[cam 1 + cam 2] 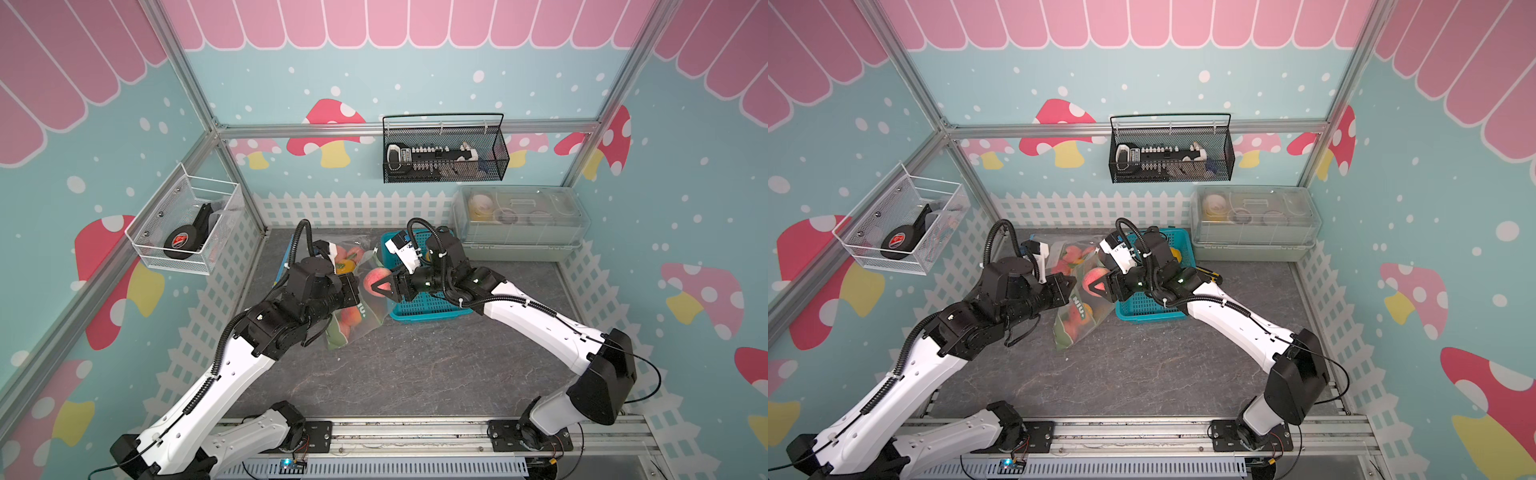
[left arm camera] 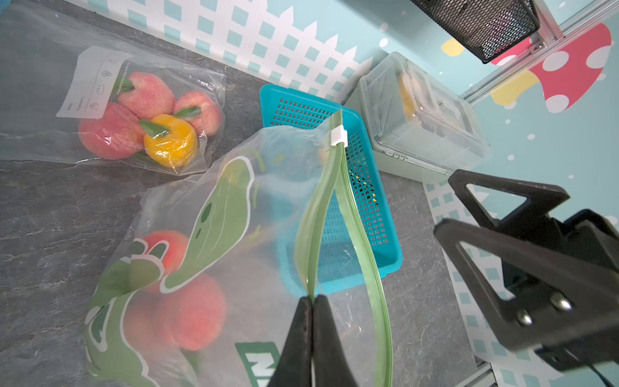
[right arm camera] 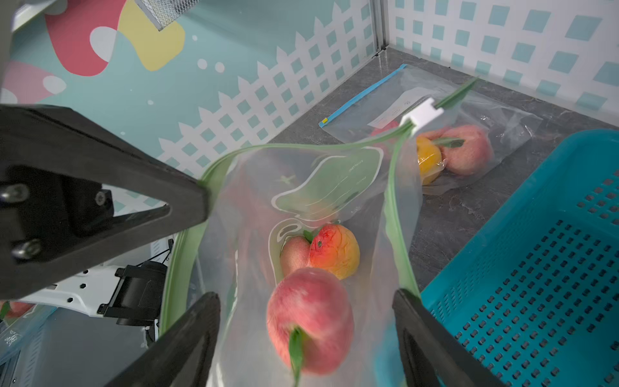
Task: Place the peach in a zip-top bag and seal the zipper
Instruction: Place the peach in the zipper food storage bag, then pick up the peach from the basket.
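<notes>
While the left tool pinched the zip-top bag by its rim, the right tool gaped, the peach loose between its jaws; a sagging rim could deflect it.

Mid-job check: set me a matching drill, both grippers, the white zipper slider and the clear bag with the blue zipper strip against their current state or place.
1. white zipper slider
2. left gripper
3. clear bag with blue zipper strip
4. right gripper

A. shut on the green zipper track
B. flat on the grey table, fruit inside
C. fingers apart, pink peach between them
D. near one end of that track, which is unsealed

Pairs: 1-D, 2-A, 3-B, 4-C
</notes>
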Controlling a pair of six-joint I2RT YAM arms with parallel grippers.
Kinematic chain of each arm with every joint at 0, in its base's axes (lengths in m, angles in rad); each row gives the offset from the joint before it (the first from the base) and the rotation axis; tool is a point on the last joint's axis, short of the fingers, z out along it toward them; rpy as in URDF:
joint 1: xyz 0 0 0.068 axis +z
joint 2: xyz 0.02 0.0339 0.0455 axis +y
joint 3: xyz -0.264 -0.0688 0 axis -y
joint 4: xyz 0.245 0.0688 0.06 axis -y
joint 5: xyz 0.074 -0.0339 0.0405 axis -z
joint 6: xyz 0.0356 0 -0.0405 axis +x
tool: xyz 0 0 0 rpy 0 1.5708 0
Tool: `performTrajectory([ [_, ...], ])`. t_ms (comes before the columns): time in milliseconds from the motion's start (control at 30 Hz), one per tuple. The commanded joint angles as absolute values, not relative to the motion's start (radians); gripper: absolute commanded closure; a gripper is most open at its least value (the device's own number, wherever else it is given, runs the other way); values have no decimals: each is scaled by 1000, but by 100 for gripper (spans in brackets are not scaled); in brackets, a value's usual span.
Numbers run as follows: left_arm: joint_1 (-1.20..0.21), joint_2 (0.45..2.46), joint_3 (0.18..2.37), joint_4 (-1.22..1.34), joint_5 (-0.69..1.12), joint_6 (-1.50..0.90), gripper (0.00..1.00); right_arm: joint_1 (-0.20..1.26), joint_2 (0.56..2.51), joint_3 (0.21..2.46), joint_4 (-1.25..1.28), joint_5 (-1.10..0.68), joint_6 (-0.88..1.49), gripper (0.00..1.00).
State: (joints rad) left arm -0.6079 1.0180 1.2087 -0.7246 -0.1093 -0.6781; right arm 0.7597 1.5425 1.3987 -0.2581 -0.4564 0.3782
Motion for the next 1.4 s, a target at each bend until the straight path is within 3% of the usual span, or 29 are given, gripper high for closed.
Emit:
performTrajectory([
  [0,-600,999,1208,-691,-95,-696,100,774,1554,1436,-318,-396,334,32],
  [367,-594,1001,1194,-688,-94,-696,100,778,1528,1426,-278,-422,332,18],
  [533,-592,1004,1188,-689,-93,-695,100,778,1465,1373,-186,-393,330,17],
  [867,-589,993,1180,-689,-91,-695,100,765,1364,1296,-253,132,298,17],
  [1033,-590,987,1172,-687,-91,-695,100,718,1392,1301,-309,275,246,17],
  [1367,-590,985,1160,-688,-85,-701,100,553,1562,1333,-313,167,202,18],
])
